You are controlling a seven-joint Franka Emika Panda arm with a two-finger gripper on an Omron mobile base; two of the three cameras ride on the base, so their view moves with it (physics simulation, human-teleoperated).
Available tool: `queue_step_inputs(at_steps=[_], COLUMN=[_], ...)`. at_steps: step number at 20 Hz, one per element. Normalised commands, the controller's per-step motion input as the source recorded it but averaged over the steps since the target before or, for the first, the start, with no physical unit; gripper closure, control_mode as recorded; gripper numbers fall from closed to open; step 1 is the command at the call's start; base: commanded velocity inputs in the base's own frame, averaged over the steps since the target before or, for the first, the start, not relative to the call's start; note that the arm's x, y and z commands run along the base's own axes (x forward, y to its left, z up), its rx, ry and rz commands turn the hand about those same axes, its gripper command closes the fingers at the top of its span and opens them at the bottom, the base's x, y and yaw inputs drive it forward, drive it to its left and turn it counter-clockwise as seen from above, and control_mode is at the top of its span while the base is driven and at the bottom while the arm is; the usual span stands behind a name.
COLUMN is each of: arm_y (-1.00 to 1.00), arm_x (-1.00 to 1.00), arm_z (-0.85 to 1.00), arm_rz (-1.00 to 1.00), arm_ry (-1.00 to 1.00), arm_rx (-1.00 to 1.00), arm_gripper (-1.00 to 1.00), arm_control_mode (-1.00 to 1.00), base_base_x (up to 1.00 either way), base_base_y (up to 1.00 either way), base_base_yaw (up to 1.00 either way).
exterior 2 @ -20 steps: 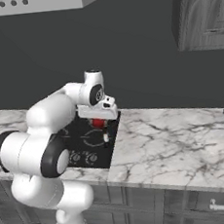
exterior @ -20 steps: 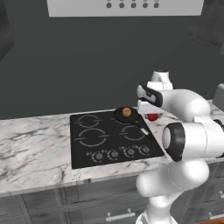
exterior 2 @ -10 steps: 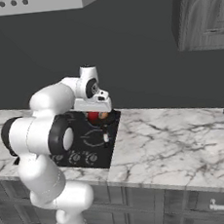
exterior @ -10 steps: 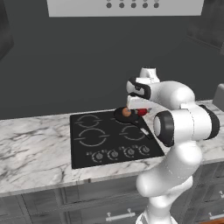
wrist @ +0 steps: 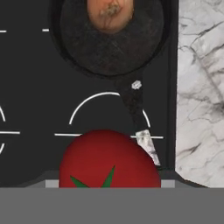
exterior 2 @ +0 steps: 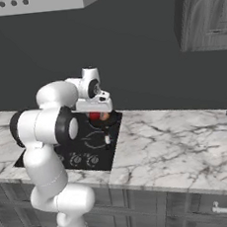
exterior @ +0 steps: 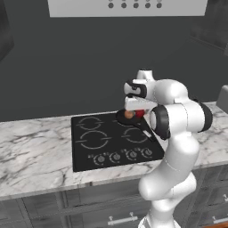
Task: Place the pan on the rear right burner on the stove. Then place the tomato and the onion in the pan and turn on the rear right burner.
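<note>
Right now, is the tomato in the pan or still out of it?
Out. The tomato sits in the gripper, short of the pan, which holds the onion.

Marble counter [exterior: 35,151] carries the black stove [exterior: 107,142]; the pan [wrist: 111,48] sits on the stove's rear right burner

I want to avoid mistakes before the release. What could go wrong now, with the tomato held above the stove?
1. In the hand view the tomato sits over the front ring, short of the pan; released here, it would likely miss.
2. The onion already lies in the pan, so a dropped tomato might knock it.
3. The pan handle lies on the path; lowering could nudge it.
</note>
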Motion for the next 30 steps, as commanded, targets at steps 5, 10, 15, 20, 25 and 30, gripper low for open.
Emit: queue_step_inputs(at_steps=[5, 10, 15, 20, 25, 30], arm_y=[0.01, 0.09, 0.11, 0.08, 0.00, 0.00], arm_x=[0.18, 0.17, 0.10, 0.22, 0.32, 0.36], arm_z=[-0.31, -0.18, -0.19, -0.13, -0.12, -0.08], arm_rz=[0.00, 0.00, 0.00, 0.00, 0.00, 0.00], arm_ry=[-0.01, -0.05, -0.06, -0.08, -0.04, 0.00], arm_rx=[0.00, 0.00, 0.01, 0.02, 0.02, 0.01], arm_gripper=[1.00, 1.00, 1.00, 1.00, 1.00, 1.00], arm_control_mode=[-1.00, -1.00, -1.00, -1.00, -1.00, -1.00], base_base_x=[0.00, 0.00, 0.00, 0.00, 0.00, 0.00], base_base_y=[0.00, 0.00, 0.00, 0.00, 0.00, 0.00], base_base_yaw=[0.00, 0.00, 0.00, 0.00, 0.00, 0.00])
